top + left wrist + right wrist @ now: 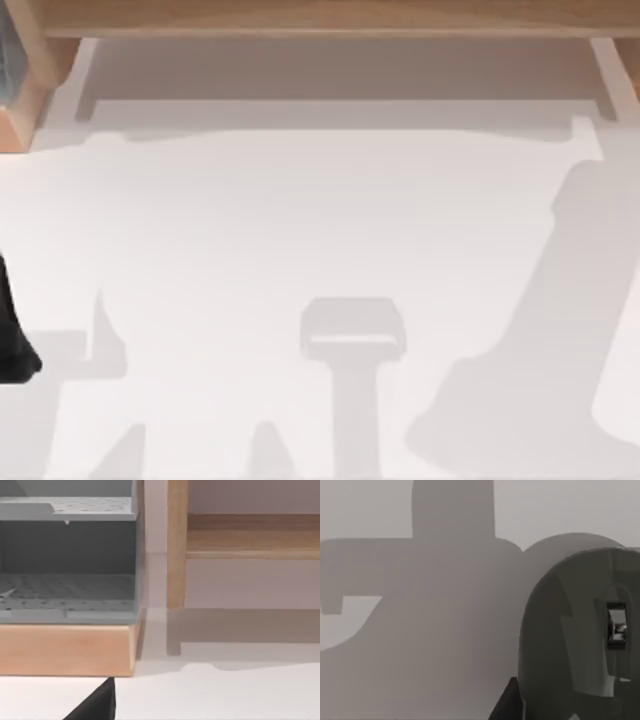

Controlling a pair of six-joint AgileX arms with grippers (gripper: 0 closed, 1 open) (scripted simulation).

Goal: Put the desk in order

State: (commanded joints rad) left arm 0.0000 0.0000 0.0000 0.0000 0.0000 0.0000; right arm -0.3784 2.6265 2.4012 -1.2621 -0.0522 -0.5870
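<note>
The white surface [330,220] of the desk spans the top view, its tan wooden shelf frame [320,15] running along the far edge. In the left wrist view a wooden upright [176,545] stands just beside a grey perforated tray rack [67,555] on a wooden base [65,647]. The right wrist view shows a rounded grey mouse [580,640] resting on the surface. The left arm [12,340] sits at the left edge; whether either gripper is apart or together I cannot tell. A good next move would probably close the right gripper on the mouse before lifting.
</note>
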